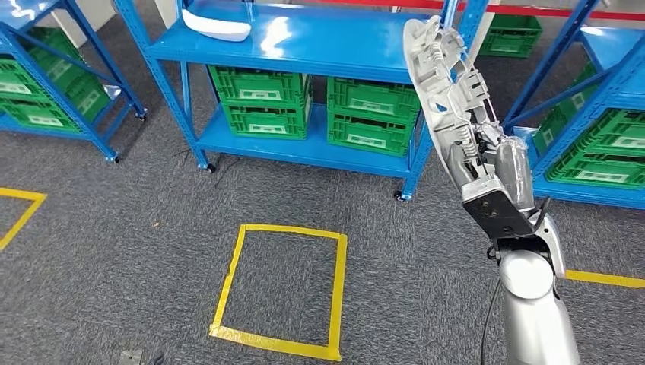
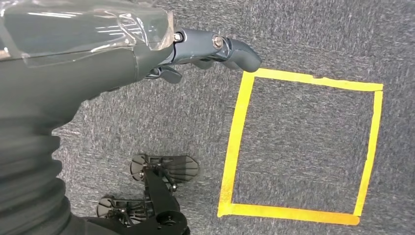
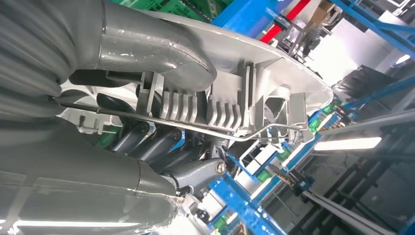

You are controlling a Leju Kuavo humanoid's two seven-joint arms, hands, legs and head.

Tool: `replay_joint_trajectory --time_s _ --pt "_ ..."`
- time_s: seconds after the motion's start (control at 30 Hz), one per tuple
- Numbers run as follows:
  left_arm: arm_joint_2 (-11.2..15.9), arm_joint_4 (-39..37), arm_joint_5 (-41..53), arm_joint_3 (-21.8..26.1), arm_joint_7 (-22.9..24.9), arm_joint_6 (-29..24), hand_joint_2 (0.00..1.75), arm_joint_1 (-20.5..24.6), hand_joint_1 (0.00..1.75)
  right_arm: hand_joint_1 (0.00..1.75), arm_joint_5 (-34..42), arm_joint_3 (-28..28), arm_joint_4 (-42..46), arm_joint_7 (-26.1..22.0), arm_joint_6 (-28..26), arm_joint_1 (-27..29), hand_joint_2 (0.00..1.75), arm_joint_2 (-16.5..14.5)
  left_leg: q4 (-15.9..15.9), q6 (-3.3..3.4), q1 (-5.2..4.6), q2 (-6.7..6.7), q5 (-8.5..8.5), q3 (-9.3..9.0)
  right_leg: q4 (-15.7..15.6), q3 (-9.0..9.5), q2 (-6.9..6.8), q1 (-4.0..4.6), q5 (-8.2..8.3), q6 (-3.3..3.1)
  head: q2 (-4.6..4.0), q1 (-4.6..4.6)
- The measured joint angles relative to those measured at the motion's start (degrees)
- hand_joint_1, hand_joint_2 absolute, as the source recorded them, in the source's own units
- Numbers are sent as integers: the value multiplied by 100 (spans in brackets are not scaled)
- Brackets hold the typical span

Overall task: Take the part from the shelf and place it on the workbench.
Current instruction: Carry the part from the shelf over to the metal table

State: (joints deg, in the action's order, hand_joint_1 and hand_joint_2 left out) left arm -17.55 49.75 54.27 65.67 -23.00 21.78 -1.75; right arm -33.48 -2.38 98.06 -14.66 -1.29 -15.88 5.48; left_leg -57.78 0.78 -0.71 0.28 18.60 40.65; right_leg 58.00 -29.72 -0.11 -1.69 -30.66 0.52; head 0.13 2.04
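While carrying: keep the right hand (image 1: pixel 487 163) clamped firmly on the part's lower end; it stands tall, so turn gently.
Part (image 1: pixel 445 80): pale grey moulded plastic, curved shell, ribbed inside, thin metal rod.
Left hand (image 2: pixel 195 51): hanging over grey carpet, holding nothing, fingers loosely apart.
Workbench: not visible.

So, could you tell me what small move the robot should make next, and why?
Probably turn away from the blue shelf toward the workbench, keeping the grip. The right hand already holds the grey part lifted off the shelf, and only shelving, green crates and carpet lie ahead.
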Motion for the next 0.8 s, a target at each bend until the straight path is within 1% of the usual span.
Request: replay_joint_trajectory --time_s 0.03,0.07,0.1,0.13,0.17,0.2,0.23,0.27,0.3,0.33,0.37,0.4,0.43,0.47,0.5,0.53,0.57,0.6,0.63,0.67,0.7,0.73,0.77,0.8 --pt "17 -33 -1 -1 -6 -30 175 5 0 175 14 -2 -4 7 1 5 175 7 -76 -43 15 -9 117 39 0 -40 -7 -17 65 -46 0 5" --pt "35 -67 -1 -1 -10 -55 175 15 0 175 23 -3 -8 14 3 5 175 11 -253 -90 35 -17 339 95 -3 -89 -14 -37 137 -79 0 9" --pt "48 -100 -2 -2 -13 -81 175 31 0 175 32 -4 -9 22 7 2 175 14 -553 -142 63 -22 650 166 0 -141 -17 -37 204 -97 0 15" --pt "61 -135 -2 -2 -14 -108 175 52 0 175 40 -4 -10 34 15 2 175 16 -939 -187 91 -24 949 236 3 -211 -18 -36 268 -106 0 23" --pt "73 -169 -3 -2 -15 -131 175 75 0 175 47 -4 -11 49 29 1 175 17 -1313 -221 118 -24 1154 284 6 -282 -19 -33 330 -100 0 23" --pt "85 -200 -3 -2 -23 -155 175 97 0 175 52 -4 -13 66 47 0 175 18 -1578 -243 139 -23 1228 280 7 -356 -17 -31 386 -91 0 22" --pt "93 -227 -4 -5 -48 -173 175 115 0 175 54 -4 -14 87 65 0 175 19 -1662 -251 155 -23 1169 192 8 -430 -15 -30 440 -81 0 23" --pt "98 -247 -4 -12 -84 -183 175 130 0 175 54 -4 -14 108 81 -1 175 21 -1541 -246 164 -24 1028 12 7 -500 -12 -30 492 -67 0 23" --pt "104 -262 -4 -27 -128 -190 175 145 0 175 54 -4 -13 127 93 -2 175 26 -1236 -228 169 -28 890 -264 6 -560 -8 -29 542 -49 0 24" --pt "112 -272 -4 -48 -168 -192 175 163 0 175 55 -4 -9 143 110 -2 175 31 -826 -198 164 -34 864 -578 5 -607 -7 -28 593 -27 0 25" --pt "123 -280 -9 -70 -194 -197 175 182 0 175 63 -2 -4 150 139 -8 175 39 -417 -163 147 -41 918 -861 3 -640 -10 -27 637 5 0 20" --pt "138 -294 -14 -91 -208 -207 175 198 0 175 80 -1 0 151 181 -18 175 46 -117 -119 121 -47 1003 -1051 -7 -658 -15 -31 682 43 0 17" --pt "155 -308 -21 -103 -214 -225 175 209 0 175 101 2 3 149 230 -27 175 52 53 -75 91 -48 1082 -1137 -24 -669 -20 -39 726 88 0 20" --pt "173 -323 -28 -111 -217 -244 175 214 0 175 126 3 4 144 278 -37 175 56 125 -26 63 -45 1071 -1148 -55 -672 -23 -46 773 136 0 18" --pt "189 -339 -31 -115 -217 -264 175 217 0 175 149 4 3 138 318 -44 175 62 160 27 59 -33 1011 -1141 -67 -686 -23 -55 800 167 0 19" --pt "201 -351 -34 -124 -218 -278 175 224 0 175 170 5 2 133 349 -52 175 68 213 83 59 -22 949 -1137 -17 -731 -21 -56 764 171 0 17" --pt "212 -362 -36 -134 -217 -284 175 233 0 175 190 6 2 128 371 -65 175 75 263 137 62 -12 881 -1122 149 -819 -18 -49 655 148 0 10" --pt "218 -369 -37 -145 -216 -291 175 244 0 175 206 9 1 124 386 -78 175 83 292 177 65 -5 823 -1096 453 -956 -13 -42 478 106 0 5" --pt "222 -376 -37 -156 -214 -295 175 253 0 175 223 13 1 117 400 -88 175 86 295 208 48 -5 785 -1050 857 -1120 -7 -31 269 68 0 2" --pt "225 -381 -37 -161 -207 -300 175 257 0 175 237 20 0 105 416 -93 175 90 290 223 32 -7 753 -1003 1264 -1267 -3 -25 95 50 0 -1" --pt "225 -386 -37 -163 -200 -304 175 256 0 175 252 30 -1 91 436 -93 175 91 284 230 16 -12 727 -964 1540 -1344 -1 -21 -9 55 0 -3" --pt "225 -392 -37 -165 -192 -305 175 255 0 175 273 40 0 74 462 -95 175 92 273 231 2 -18 708 -931 1598 -1309 -1 -20 -27 76 0 -3" --pt "225 -398 -37 -167 -184 -305 175 255 0 175 295 48 1 60 484 -100 175 93 255 229 -7 -23 697 -907 1410 -1154 -1 -17 40 107 0 -3" --pt "225 -402 -36 -169 -179 -306 175 255 0 175 319 53 1 49 507 -109 175 92 225 222 -12 -28 696 -886 1029 -906 -2 -11 160 134 0 -4"
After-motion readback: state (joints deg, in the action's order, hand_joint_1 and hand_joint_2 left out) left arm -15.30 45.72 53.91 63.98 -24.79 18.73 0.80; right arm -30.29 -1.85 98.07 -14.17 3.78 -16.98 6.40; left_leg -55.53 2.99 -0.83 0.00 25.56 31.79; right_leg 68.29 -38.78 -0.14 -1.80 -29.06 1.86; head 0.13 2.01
